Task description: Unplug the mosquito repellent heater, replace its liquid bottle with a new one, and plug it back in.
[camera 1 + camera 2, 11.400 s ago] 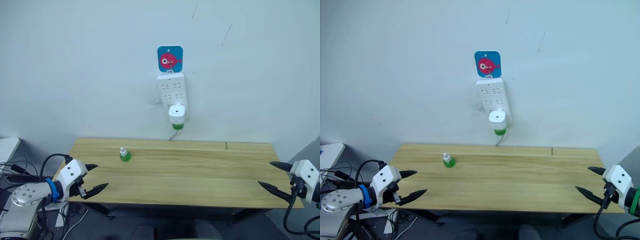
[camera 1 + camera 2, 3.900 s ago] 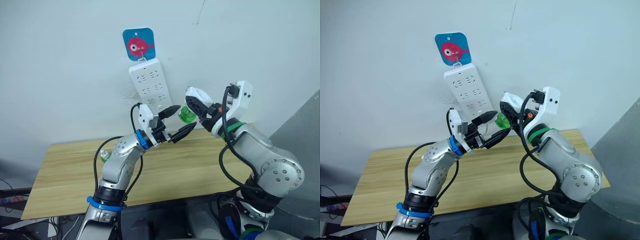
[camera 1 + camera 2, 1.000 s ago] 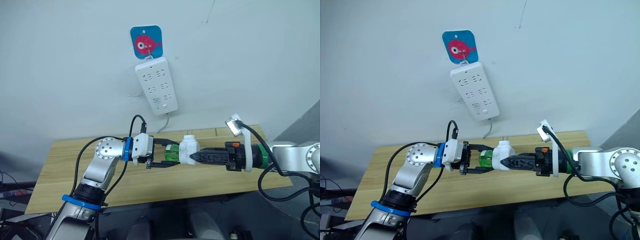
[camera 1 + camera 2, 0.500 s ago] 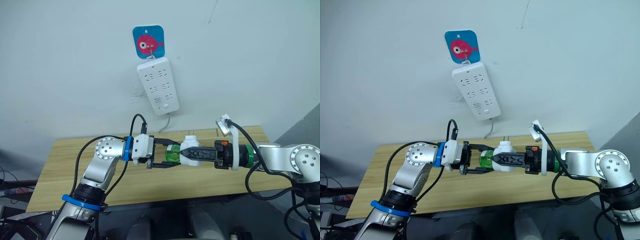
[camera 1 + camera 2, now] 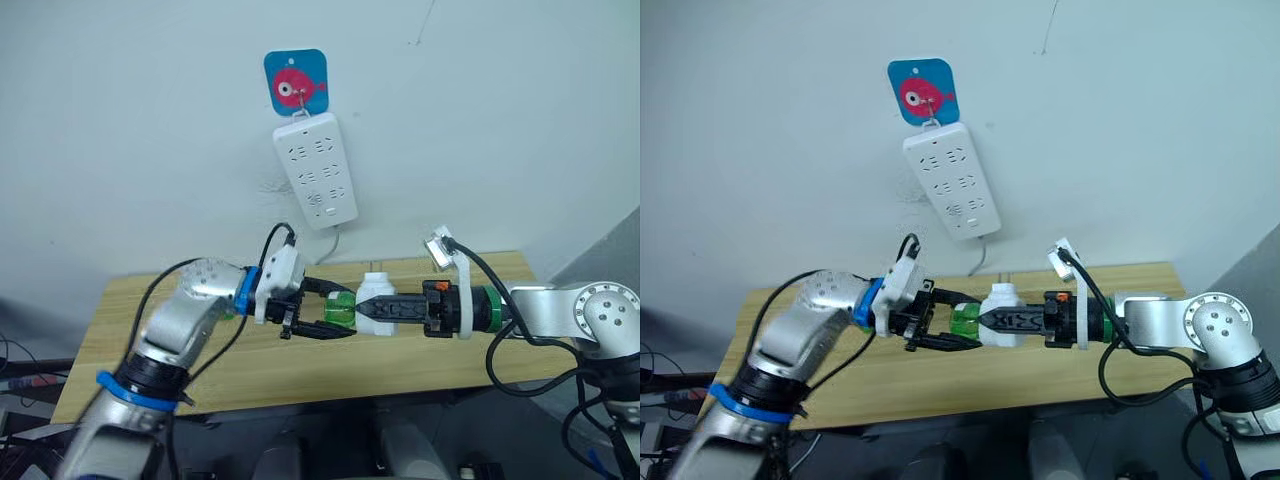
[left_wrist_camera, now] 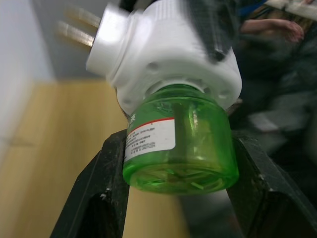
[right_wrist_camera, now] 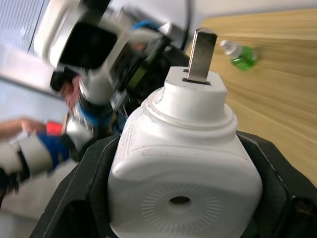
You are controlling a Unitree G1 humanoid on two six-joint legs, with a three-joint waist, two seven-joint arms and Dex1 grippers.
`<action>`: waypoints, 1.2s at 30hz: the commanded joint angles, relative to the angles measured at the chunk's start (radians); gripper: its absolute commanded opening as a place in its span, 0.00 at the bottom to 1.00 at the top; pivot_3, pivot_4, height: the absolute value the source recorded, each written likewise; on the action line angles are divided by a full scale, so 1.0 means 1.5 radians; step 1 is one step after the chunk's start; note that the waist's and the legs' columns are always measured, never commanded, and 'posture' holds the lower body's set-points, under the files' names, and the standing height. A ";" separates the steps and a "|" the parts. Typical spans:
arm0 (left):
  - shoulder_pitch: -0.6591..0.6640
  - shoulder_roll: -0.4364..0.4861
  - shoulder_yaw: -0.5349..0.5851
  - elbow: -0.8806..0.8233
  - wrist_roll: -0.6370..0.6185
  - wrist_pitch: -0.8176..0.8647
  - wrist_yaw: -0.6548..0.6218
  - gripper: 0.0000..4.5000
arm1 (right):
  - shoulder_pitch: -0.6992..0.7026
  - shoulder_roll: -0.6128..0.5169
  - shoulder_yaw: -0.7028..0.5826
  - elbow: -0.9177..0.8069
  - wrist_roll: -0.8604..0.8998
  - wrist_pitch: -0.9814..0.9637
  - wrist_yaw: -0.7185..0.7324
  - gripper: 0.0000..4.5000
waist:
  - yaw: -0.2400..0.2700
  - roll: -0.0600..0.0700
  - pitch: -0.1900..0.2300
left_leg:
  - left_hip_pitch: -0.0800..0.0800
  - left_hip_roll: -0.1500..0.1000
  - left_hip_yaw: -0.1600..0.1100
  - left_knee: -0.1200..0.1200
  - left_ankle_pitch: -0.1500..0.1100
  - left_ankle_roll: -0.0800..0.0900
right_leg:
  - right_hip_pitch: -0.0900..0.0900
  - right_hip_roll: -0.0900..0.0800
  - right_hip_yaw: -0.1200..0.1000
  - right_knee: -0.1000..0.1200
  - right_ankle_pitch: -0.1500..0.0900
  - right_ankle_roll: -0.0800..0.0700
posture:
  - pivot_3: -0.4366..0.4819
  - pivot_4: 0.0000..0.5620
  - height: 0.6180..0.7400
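Note:
The mosquito repellent heater [image 5: 373, 298], a small white rounded unit, is held above the table with its two metal prongs [image 7: 200, 54] free. My right gripper [image 5: 1002, 320] is shut on its white body from the right. The green liquid bottle [image 6: 193, 124] still sits in the heater's underside. My left gripper [image 6: 179, 163] is shut on that bottle from the left, one black finger [image 6: 106, 198] on each side. A second small green bottle [image 7: 240, 55] with a white cap stands on the wooden table behind.
A long white power strip [image 5: 316, 185] hangs on the wall under a blue card with a red fish [image 5: 296, 82], its sockets free. The wooden table [image 5: 420, 350] stretches below both arms. A cable drops from the strip to the table's back edge.
The right gripper has carried the heater from the power strip to above the table. The left arm is blurred and its elbow and wrist have swung, with its fingers still around the green bottle.

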State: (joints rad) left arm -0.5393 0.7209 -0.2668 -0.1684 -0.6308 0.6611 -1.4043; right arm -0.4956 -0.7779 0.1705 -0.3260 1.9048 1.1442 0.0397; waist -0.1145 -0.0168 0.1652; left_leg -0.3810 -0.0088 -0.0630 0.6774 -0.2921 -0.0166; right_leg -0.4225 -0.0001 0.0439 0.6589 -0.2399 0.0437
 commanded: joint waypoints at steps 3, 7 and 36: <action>-0.053 0.011 0.010 0.020 -0.102 0.214 -0.010 0.51 | -0.014 -0.017 -0.036 -0.025 -0.032 -0.003 0.056 0.69 | 0.001 0.000 0.000 | 0.000 0.000 -0.001 0.000 0.000 0.001 | 0.000 0.000 -0.001 0.000 0.000 0.000 | 0.33 0.27 1.00; -0.048 -0.003 0.024 0.030 -0.082 0.170 -0.011 0.51 | -0.010 -0.014 -0.037 -0.022 -0.030 -0.015 0.053 0.69 | 0.004 0.000 0.001 | 0.000 0.000 -0.001 0.000 0.000 0.001 | 0.000 0.000 0.000 -0.001 0.000 0.000 | 0.32 0.26 1.00; 0.093 -0.188 0.065 0.174 0.208 -0.700 0.064 0.65 | 0.031 -0.035 -0.062 0.007 0.045 -0.047 -0.025 0.69 | 0.021 0.000 0.001 | 0.000 0.001 0.006 0.001 0.000 0.000 | 0.000 -0.001 0.002 -0.001 0.003 -0.006 | 0.32 0.25 1.00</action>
State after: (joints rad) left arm -0.3852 0.4360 -0.1613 0.0930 -0.3294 -0.3646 -1.3098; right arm -0.4398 -0.8226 0.1103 -0.2799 1.9379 1.0875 -0.0020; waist -0.0836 -0.0166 0.1666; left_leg -0.3814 -0.0079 -0.0538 0.6786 -0.2925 -0.0159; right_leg -0.4231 -0.0009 0.0470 0.6576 -0.2348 0.0353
